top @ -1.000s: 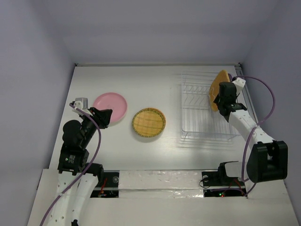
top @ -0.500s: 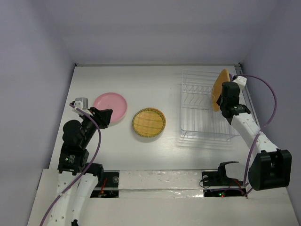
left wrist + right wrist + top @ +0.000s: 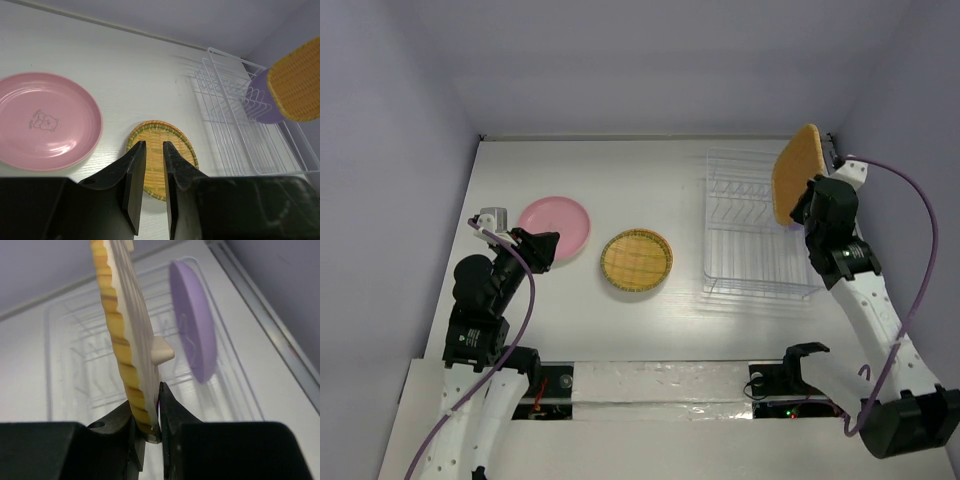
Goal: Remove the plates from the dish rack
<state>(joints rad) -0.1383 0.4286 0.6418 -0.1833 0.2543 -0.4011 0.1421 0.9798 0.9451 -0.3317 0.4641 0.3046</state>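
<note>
My right gripper (image 3: 802,210) (image 3: 147,400) is shut on the lower edge of the yellow woven rounded-square plate (image 3: 794,172) (image 3: 120,330) (image 3: 295,80). It holds the plate upright, on edge, lifted above the right side of the white wire dish rack (image 3: 750,235) (image 3: 235,135) (image 3: 75,365). A purple plate (image 3: 192,320) (image 3: 259,102) still stands in the rack's far right slot. A pink plate (image 3: 555,225) (image 3: 45,120) and an orange woven round plate (image 3: 636,260) (image 3: 155,131) lie flat on the table. My left gripper (image 3: 542,250) (image 3: 154,144) hovers near the pink plate, slightly open and holding nothing.
The white table (image 3: 650,180) is bounded by grey walls at the back and both sides. The rack sits close to the right wall. The arm bases and cables run along the near edge.
My right gripper has raised the yellow plate up out of the rack; the arm has stretched higher. The left arm and the plates on the table have not moved.
</note>
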